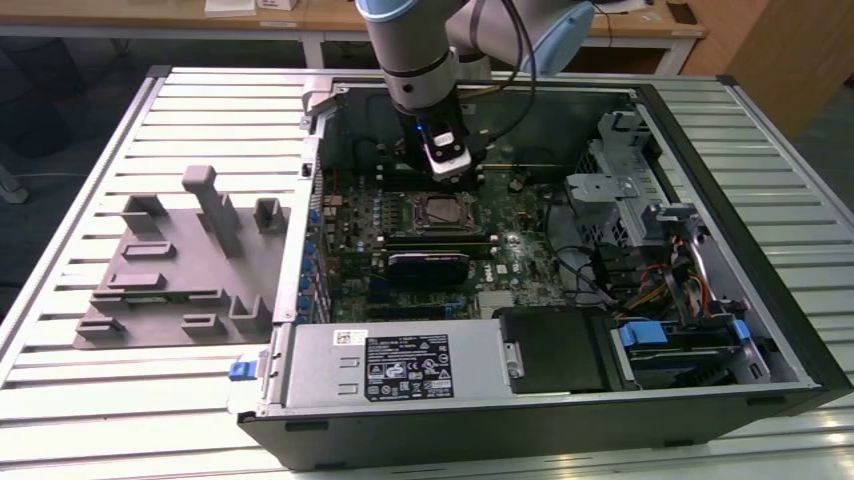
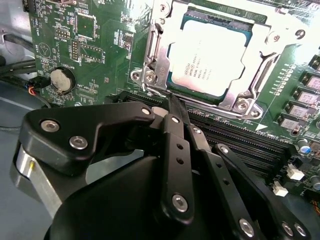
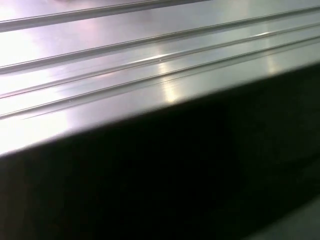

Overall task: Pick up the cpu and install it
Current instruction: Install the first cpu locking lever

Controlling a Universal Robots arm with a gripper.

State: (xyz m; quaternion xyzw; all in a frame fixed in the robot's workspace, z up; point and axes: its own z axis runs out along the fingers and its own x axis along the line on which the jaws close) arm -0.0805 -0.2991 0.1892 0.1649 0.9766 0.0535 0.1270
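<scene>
We see the arm (image 1: 416, 60) reaching down at a slant, wrist slightly tilted. In the second wrist view, our gripper (image 2: 176, 107) has its black fingers (image 2: 172, 145) pressed together at the tips, with nothing between them.

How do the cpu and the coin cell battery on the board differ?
Shape: the cpu is a flat square; the coin cell battery is a small round disc.
Size: the cpu is far larger than the battery.
Mounting: the cpu sits in a metal-framed socket; the battery sits in a round black holder.
Shared: both have silvery tops and lie flat on the green motherboard.
</scene>
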